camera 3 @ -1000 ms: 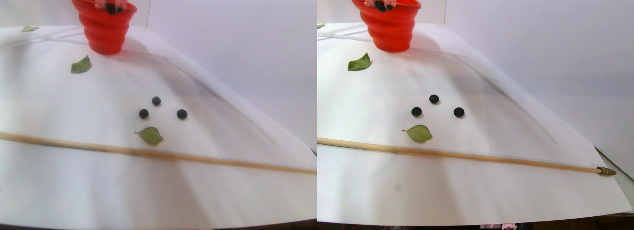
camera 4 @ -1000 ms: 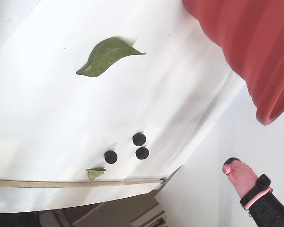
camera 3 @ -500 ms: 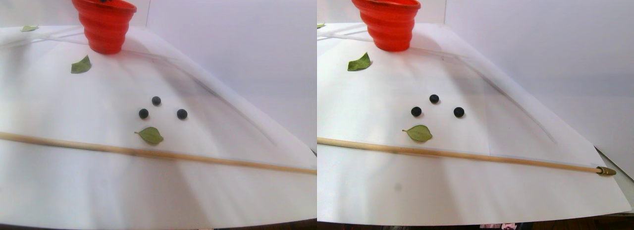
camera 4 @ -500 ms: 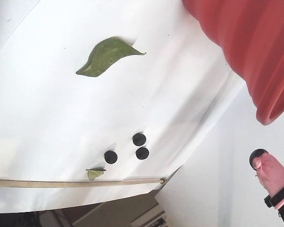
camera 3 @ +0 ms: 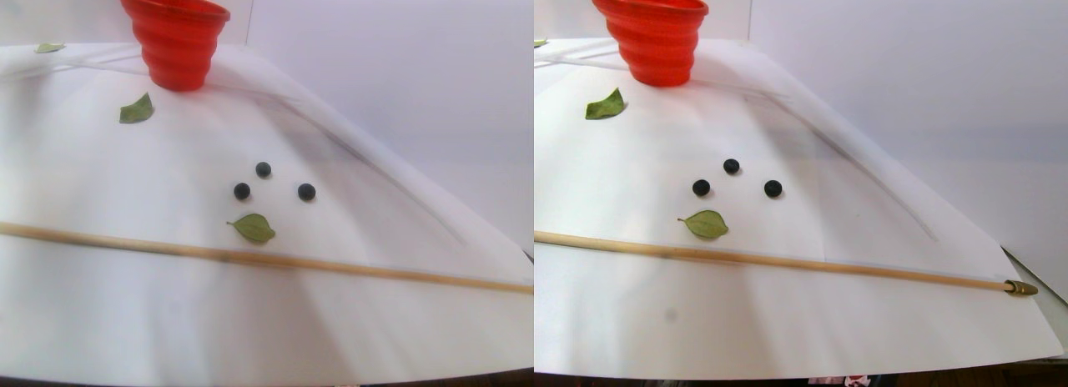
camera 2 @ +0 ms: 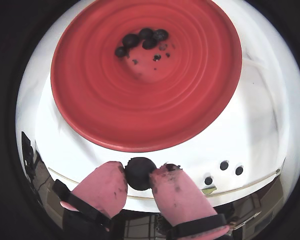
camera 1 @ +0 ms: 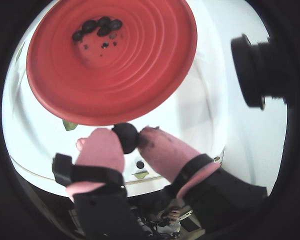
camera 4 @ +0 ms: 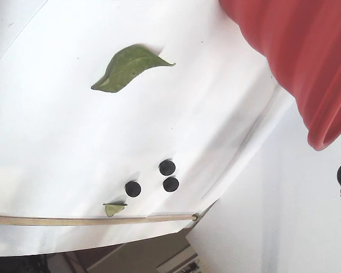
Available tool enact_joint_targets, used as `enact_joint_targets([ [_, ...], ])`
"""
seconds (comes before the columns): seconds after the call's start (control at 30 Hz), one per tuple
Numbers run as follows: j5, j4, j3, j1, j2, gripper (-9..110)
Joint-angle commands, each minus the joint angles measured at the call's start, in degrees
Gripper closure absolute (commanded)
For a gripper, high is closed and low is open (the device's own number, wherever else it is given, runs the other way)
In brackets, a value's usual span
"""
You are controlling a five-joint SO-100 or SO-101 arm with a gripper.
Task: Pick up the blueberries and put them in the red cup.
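We see the gripper pinching one blueberry just beside the red cup rim; five blueberries inside; three loose berries on paper.

Gripper: two rounded pink fingertips, smudged with dark specks, strapped by black bands onto black bodies. Beside the gripper, a black cylindrical lens housing protrudes.

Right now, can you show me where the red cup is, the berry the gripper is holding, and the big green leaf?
red cup (camera 2: 140,110), a wrist view, inner wall.
held blueberry (camera 2: 140,173), a wrist view, its middle.
big leaf (camera 4: 128,67), fixed view, blade middle.
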Motion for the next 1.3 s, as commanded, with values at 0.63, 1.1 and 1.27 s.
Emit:
enact_joint_targets([
  [0.63, -1.8, 4.6, -2.8, 5.2, 5.1, 86],
  [1.1, -2.6, 15.9, -2.6, 10.3, 9.7, 87],
  [1.27, -4.0, 18.8, -0.4, 12.5, 12.0, 87],
])
